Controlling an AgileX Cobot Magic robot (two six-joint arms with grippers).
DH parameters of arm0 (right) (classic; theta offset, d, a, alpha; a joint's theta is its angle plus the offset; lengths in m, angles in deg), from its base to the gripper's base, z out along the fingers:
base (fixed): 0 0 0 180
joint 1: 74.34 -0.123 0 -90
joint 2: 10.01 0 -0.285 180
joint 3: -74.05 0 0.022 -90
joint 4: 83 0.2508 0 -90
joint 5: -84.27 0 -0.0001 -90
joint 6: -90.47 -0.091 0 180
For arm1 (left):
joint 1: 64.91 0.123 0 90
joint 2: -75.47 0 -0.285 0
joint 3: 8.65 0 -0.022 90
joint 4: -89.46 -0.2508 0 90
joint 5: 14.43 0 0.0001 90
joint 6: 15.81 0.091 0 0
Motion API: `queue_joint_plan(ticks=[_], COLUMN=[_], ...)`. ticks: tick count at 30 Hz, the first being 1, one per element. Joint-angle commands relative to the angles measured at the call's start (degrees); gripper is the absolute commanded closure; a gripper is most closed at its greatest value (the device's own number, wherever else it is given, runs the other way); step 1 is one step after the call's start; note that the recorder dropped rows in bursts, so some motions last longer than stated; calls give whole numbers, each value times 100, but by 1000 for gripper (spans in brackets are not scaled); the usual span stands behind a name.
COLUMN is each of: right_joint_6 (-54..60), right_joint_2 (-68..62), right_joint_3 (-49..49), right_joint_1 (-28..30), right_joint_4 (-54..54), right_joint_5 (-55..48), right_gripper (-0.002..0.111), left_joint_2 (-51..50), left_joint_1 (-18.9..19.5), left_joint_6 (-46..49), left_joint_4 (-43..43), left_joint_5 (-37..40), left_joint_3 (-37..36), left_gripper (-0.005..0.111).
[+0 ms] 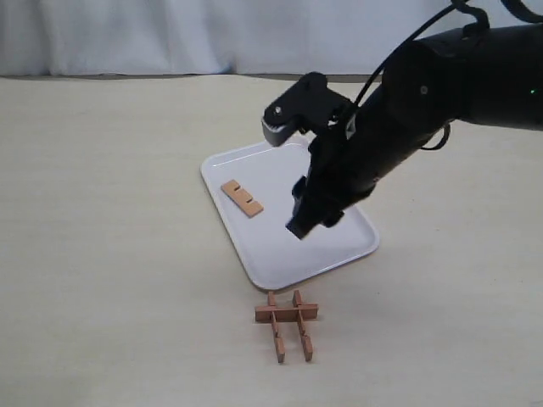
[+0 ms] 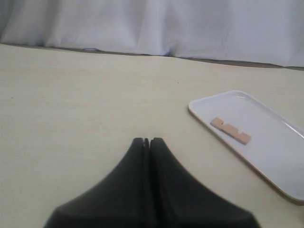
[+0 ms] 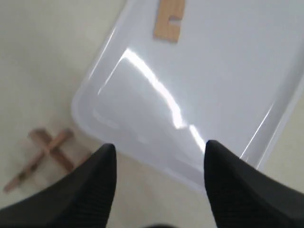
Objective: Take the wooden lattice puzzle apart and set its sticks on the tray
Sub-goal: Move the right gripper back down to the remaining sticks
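Observation:
The wooden lattice puzzle (image 1: 287, 322) lies on the table just in front of the tray's near corner, with three sticks still interlocked; the right wrist view shows it (image 3: 45, 156) blurred. One loose notched stick (image 1: 242, 198) lies flat on the white tray (image 1: 339, 254), also visible in the left wrist view (image 2: 231, 130) and the right wrist view (image 3: 168, 21). My right gripper (image 1: 299, 222) hangs open above the tray's near part, nothing between its fingertips (image 3: 159, 147). My left gripper (image 2: 147, 141) is shut and empty over bare table, left of the tray (image 2: 280, 156).
A white curtain (image 1: 170, 34) closes off the far edge of the beige table (image 1: 102, 212). The right arm's black body (image 1: 441, 93) reaches in from the right above the tray.

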Motion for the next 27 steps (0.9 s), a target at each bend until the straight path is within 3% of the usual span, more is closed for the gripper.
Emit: queue_joint_plan(ticks=[1, 15, 27], right_joint_6=[838, 3922, 4230], right_joint_2=[64, 64, -177], right_joint_3=[236, 1641, 1629], right_joint_1=[33, 3, -44], right_joint_4=[-43, 571, 1361], right_joint_5=[-1068, 393, 512], right_gripper=[55, 55, 55], left_joint_2=[6, 6, 6], left_joint_1=[-49, -49, -49], left_joint_6=[0, 0, 0], left_joint_4=[8, 9, 9], left_joint_5=[-59, -59, -59], left_joint_3=[-20, -20, -20], left_gripper=[107, 107, 107])
